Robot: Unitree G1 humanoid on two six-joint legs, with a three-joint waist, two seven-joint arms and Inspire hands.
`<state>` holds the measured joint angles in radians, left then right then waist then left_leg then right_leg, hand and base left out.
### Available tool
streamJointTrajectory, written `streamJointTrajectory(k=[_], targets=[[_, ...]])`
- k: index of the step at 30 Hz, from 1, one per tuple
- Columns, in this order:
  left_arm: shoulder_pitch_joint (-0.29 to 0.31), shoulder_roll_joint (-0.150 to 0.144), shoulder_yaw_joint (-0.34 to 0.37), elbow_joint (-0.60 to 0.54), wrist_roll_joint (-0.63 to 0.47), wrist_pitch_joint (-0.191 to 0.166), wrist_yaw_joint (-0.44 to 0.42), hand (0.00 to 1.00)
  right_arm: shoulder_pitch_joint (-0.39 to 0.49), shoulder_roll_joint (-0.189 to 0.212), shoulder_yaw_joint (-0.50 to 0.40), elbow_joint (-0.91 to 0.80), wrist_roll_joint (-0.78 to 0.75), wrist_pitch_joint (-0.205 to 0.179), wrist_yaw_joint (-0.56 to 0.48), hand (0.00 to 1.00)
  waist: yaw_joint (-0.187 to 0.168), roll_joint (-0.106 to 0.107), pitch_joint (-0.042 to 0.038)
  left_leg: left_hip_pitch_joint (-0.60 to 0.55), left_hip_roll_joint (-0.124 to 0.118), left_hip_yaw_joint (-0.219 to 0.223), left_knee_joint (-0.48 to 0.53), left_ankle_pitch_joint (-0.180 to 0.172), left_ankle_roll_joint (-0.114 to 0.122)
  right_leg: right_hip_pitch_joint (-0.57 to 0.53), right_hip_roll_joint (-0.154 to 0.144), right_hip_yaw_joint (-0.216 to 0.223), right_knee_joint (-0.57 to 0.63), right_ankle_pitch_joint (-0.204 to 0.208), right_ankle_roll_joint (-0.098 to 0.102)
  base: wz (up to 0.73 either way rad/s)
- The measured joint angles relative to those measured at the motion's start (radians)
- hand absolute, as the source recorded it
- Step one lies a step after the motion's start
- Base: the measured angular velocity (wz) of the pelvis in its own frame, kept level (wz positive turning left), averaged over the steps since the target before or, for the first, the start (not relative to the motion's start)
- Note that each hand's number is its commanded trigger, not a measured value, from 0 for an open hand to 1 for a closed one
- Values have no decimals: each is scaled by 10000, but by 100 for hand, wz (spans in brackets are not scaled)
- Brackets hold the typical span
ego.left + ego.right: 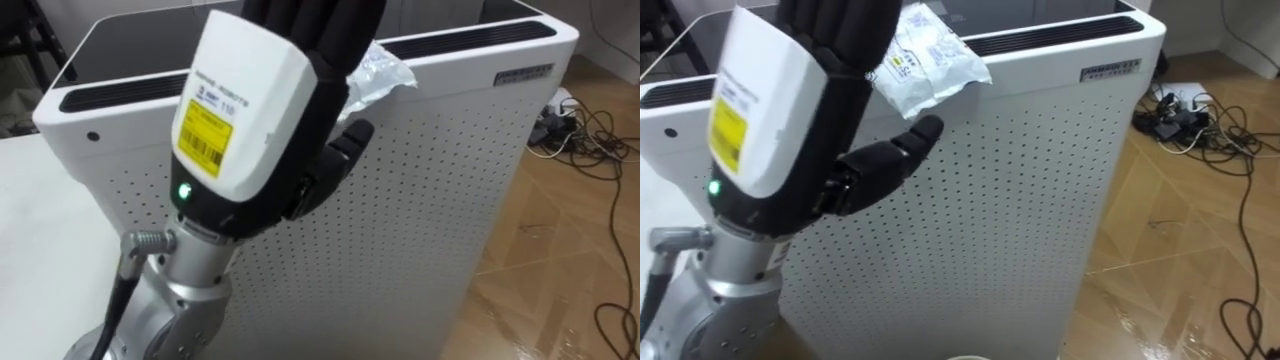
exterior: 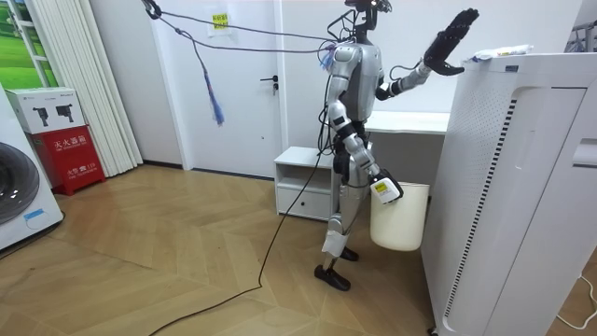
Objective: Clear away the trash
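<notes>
No print is clear enough for me to read. A yellow barcode sticker (image 1: 212,128) sits on the back of my left hand (image 1: 275,75), raised before the white appliance (image 1: 420,210). A small grey label (image 1: 523,74) marks the appliance's upper front corner. The crumpled wrapper (image 1: 925,55) on the appliance's top carries fine print.

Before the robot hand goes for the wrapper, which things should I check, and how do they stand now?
1. Wrapper lies on top of the white unit, in view: ok.
2. Left robot hand raised beside the wrapper, open: ok.
3. Left robot hand touching the wrapper: cannot tell, it covers part of it.
4. Bin close by, at the right robot hand: ok.
5. Right robot hand's hold on the bin: ok.
</notes>
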<state>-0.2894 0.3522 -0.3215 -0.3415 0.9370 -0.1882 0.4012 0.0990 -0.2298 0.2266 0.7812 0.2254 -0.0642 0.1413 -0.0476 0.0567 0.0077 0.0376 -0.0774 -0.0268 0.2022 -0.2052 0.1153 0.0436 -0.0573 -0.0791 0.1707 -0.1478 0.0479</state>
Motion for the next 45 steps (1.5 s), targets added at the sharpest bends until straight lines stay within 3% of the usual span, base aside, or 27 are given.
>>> streamJointTrajectory(k=[14, 25, 26, 27, 30, 37, 45], targets=[[-1, 127, -6, 888, -28, 387, -224, 0, 0, -73, -4, 27, -6, 25, 23, 100, -330, 109, 42, -20, 28, 141, -59, 0, -2, -87, 56, 245, -24, 16, -6, -2], [-15, 155, 6, 1067, -29, 878, -501, 1, -14, -88, -24, -14, -5, 364, 22, 100, -332, 216, 23, -15, 29, 113, -66, -1, -2, -100, 62, 252, -19, 16, -6, 0], [-19, 197, 9, 1197, -34, 976, -501, 59, -21, -97, -35, -19, -3, 372, 17, 100, -328, 244, 17, -11, 29, 114, -66, -1, -2, -103, 62, 263, -19, 16, -7, 0], [-23, 236, 19, 1321, -35, 1072, -501, 100, -21, -102, -38, -19, -1, 383, 11, 100, -330, 267, 7, -8, 29, 114, -65, 0, -2, -103, 62, 265, -19, 15, -7, 0], [-24, 240, 61, 1371, -87, 1216, -501, 100, -20, -101, -60, -24, -10, 434, -1, 100, -303, 275, 8, 8, 28, 114, -55, 2, -6, -98, 59, 273, -14, 16, -7, 0], [-57, 453, 307, 1199, -77, 1126, -706, 100, -16, -76, -139, -108, -217, 434, 0, 100, -222, 234, 24, 60, 48, 180, -58, 4, -9, -105, 73, 341, 7, 21, -15, -2], [-693, 451, 842, 989, -62, 1166, -836, 100, -17, -73, -145, -110, -367, 500, 28, 100, -227, 146, 37, 53, 76, 234, -129, 8, -22, -133, 109, 367, 35, 32, -29, -2]])
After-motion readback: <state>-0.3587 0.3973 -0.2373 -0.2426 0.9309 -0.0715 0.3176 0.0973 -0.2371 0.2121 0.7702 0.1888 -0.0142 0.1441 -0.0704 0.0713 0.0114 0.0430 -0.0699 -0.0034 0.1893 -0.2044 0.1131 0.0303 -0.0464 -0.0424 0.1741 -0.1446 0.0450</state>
